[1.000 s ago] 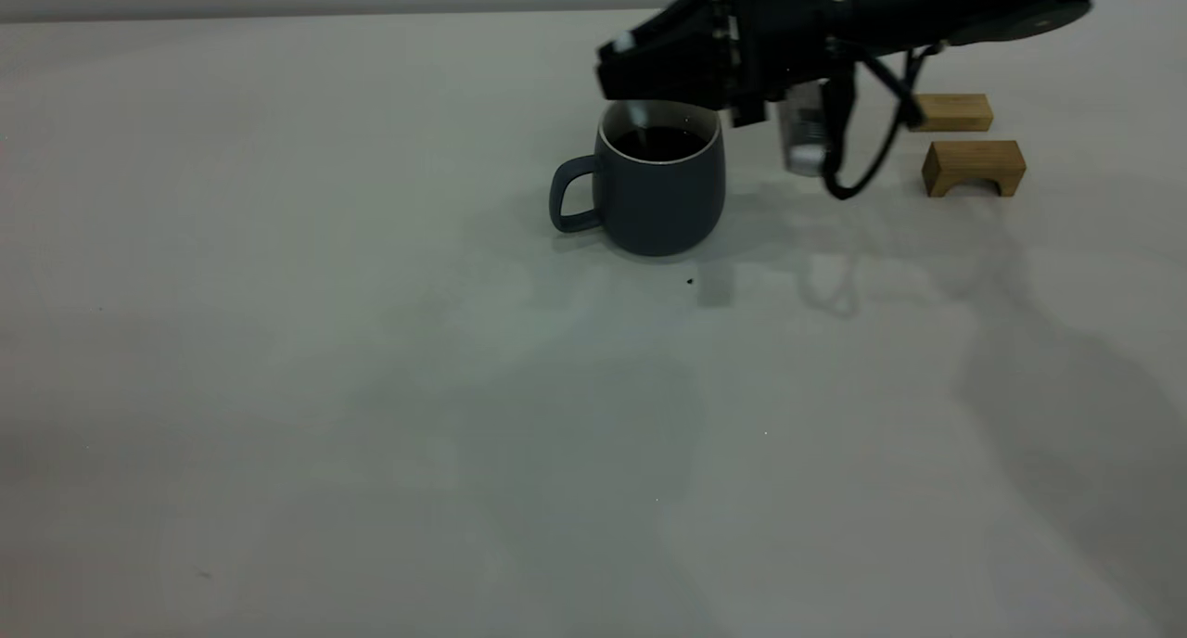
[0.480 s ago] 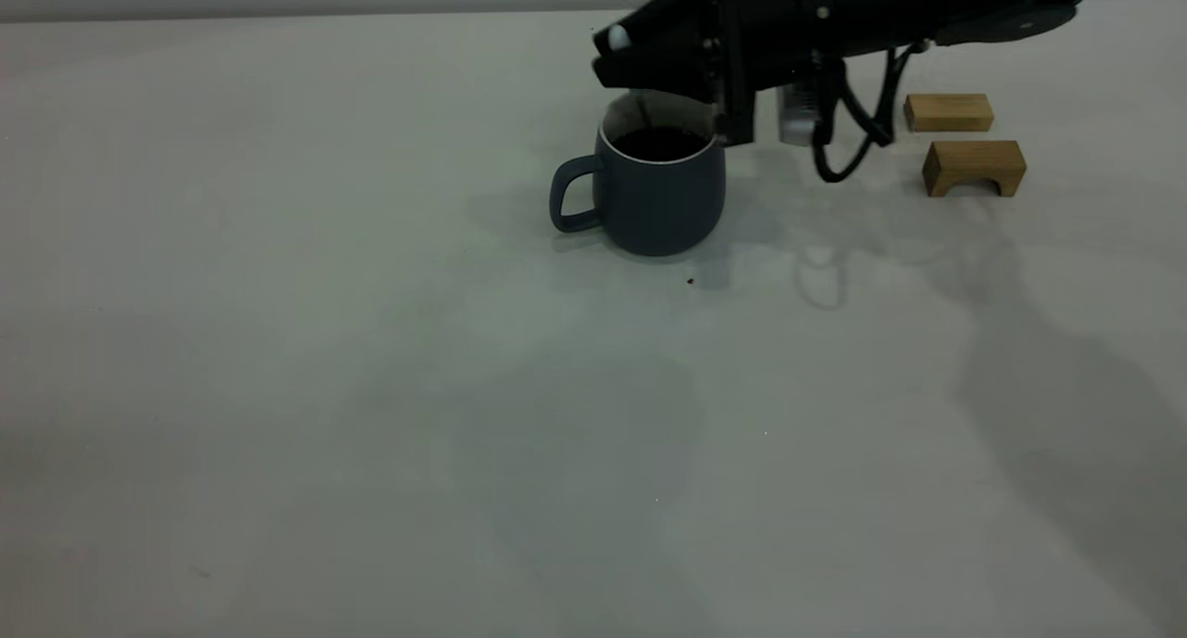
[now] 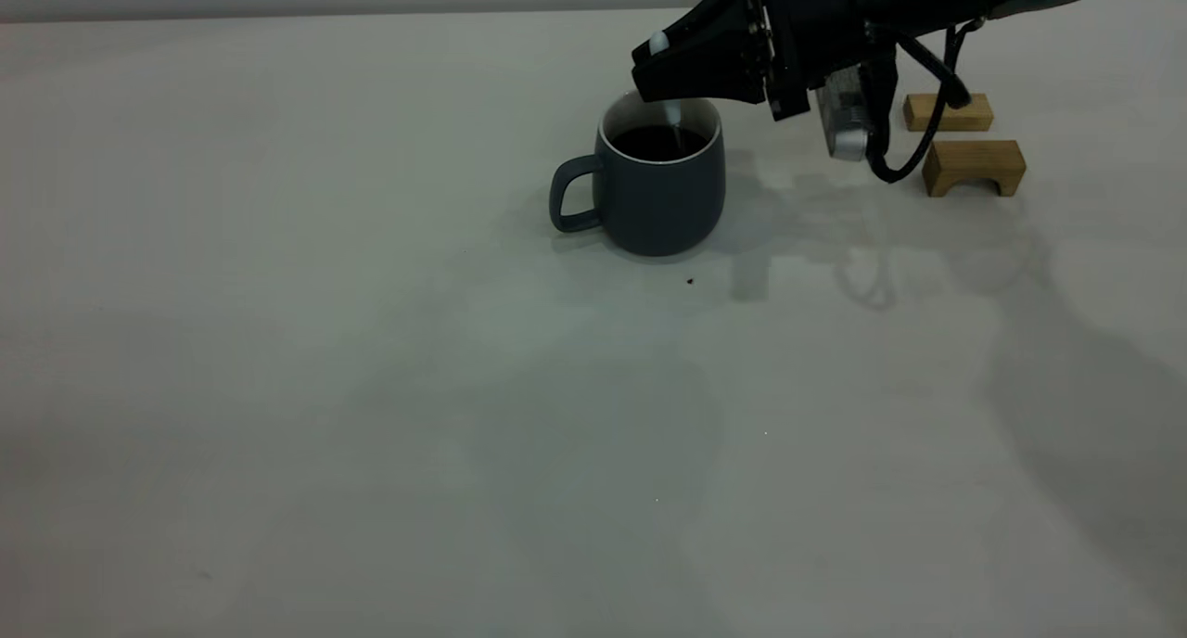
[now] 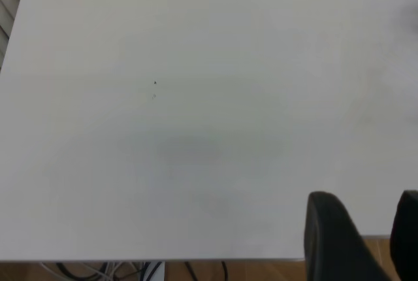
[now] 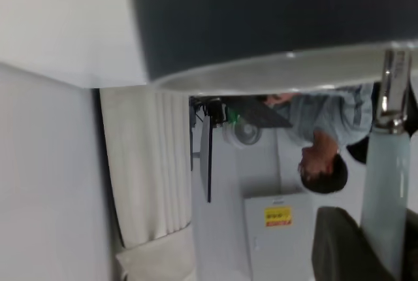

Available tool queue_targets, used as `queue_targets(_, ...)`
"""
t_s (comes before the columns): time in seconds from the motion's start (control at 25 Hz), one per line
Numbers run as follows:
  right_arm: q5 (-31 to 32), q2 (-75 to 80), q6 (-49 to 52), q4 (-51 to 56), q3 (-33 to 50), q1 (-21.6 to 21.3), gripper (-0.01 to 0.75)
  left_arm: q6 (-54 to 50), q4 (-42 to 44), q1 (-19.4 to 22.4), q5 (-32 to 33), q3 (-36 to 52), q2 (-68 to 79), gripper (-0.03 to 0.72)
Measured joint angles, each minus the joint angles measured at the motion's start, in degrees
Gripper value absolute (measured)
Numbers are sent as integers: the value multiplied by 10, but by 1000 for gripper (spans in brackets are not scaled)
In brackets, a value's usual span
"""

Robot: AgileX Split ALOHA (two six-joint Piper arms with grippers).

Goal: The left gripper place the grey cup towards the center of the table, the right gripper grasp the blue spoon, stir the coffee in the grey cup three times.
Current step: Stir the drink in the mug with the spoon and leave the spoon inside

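R gripper (image 3: 660, 70) hangs just above the far-right rim of the grey cup (image 3: 658, 191), clamped on the blue spoon (image 3: 670, 111). Handle tip pokes out above the fingers; metal neck drops below them into the coffee (image 3: 657, 143). Cup stands upright on the table (image 3: 371, 388), handle away from the claw. Two wooden blocks (image 3: 972, 165) sit behind the R wrist, well apart from cup. L gripper (image 4: 356, 242) off by the table edge, fingers apart w/ nothing between. R wrist view: person in background.
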Motion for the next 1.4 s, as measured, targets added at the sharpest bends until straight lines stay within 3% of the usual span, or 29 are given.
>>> queue_targets(0.2,-8,0,-25,48,0,24,141,0,0,0,0,0,0,297)
queue_targets(0.56,-64,0,-202,111,0,35,141,0,0,0,0,0,0,297)
queue_targets(1.4,-49,0,-213,25,0,1,141,0,0,0,0,0,0,297)
